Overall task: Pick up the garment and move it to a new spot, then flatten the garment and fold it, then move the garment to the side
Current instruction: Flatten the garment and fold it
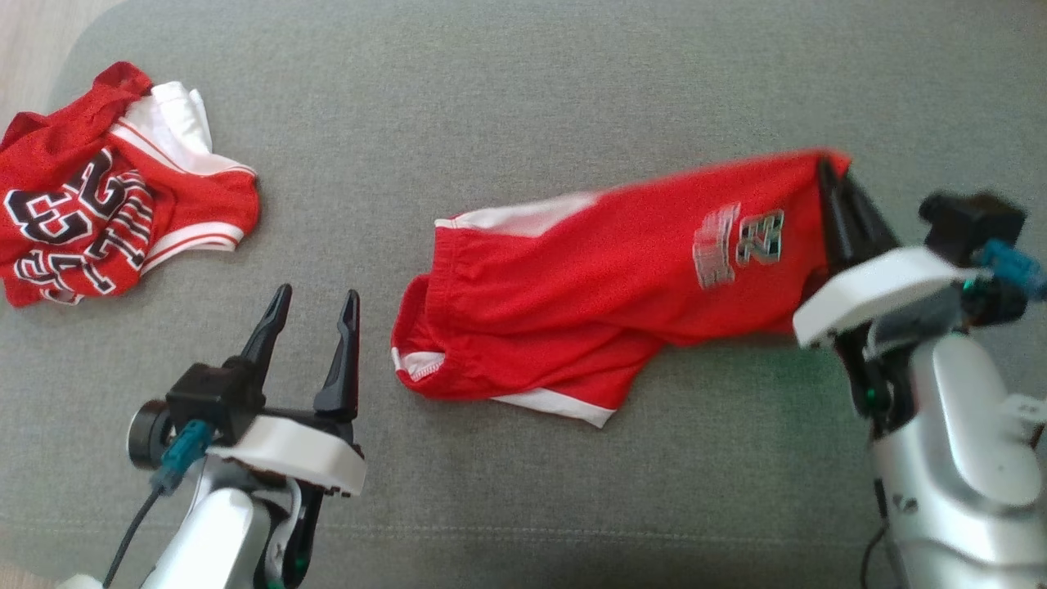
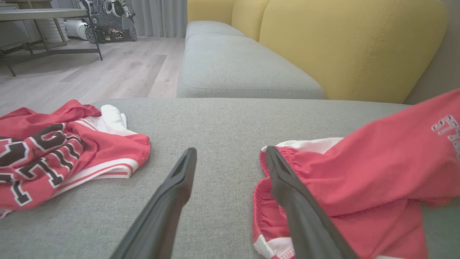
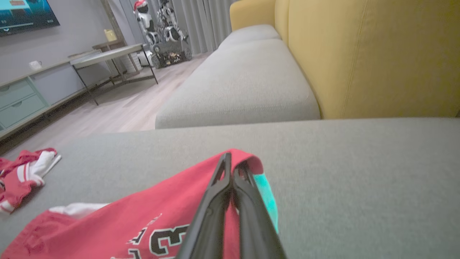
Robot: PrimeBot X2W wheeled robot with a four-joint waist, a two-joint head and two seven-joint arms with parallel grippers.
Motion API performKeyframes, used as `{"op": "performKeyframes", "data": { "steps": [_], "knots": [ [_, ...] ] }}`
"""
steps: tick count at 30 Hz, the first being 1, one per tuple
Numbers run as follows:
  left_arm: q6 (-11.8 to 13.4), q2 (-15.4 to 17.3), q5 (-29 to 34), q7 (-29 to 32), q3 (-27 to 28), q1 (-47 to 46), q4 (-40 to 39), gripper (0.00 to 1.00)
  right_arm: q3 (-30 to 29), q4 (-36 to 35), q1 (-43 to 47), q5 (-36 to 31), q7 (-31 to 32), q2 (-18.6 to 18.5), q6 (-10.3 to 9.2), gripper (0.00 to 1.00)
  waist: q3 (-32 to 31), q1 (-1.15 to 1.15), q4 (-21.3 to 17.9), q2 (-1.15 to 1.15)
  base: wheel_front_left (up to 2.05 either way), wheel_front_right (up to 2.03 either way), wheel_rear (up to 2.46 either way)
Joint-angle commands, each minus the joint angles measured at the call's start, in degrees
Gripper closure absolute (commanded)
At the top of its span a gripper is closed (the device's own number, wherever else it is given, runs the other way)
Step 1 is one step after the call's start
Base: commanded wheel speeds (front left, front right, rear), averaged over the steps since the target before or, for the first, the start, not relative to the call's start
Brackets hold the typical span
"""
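Red shorts (image 1: 605, 294): lying across the middle of the grey cushion (image 1: 523, 90), mostly resting on it, with the far-right end raised off the fabric.
Right gripper (image 1: 836, 176): fingers closed tight on that raised end of the shorts — a leg-hem corner, by the look of it.
Left gripper (image 1: 317, 296): fingers spread wide with nothing between them, hovering just beside the waistband end.
Red jersey (image 1: 106, 204): crumpled at the cushion's far-left edge, well apart from the shorts.
Done: grasp made at one end, and that end held clear of the cushion.
Left to do: carrying to a new spot, flattening, folding, moving aside — shorts bunched and creased along the near edge, no fold made yet.
Long axis: left to right across the head view, climbing a little toward the right.
Pointing: elastic waistband toward the robot's left, leg end toward its right; printed number turned sideways near the gripped end.
Next, probably: the raised end lowered and let go by the right gripper.
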Motion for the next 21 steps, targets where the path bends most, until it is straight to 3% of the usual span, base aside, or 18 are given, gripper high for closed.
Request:
{"op": "performKeyframes", "data": {
  "steps": [1,11,21],
  "knots": [
    [-0.14,0.62,-0.36,-0.71,2.16,-2.98,-1.39,0.0,1.47,-1.5,-1.19,0.17,-0.65,-0.16,-0.04,1.0,-0.02,0.0,-0.07,0.0,0.0,0.0,0.0],
    [-0.42,0.11,-0.75,-0.96,2.15,-2.89,-1.04,0.0,6.12,4.03,7.33,4.48,3.89,0.26,-0.04,1.0,0.21,0.0,0.2,0.0,0.0,0.0,0.0],
    [-0.26,0.6,-0.66,-1.07,2.52,-2.87,-1.16,0.0,3.28,2.11,14.37,4.84,5.77,0.62,-0.04,1.0,0.39,0.0,-0.39,0.0,0.0,0.0,0.0]
  ]
}}
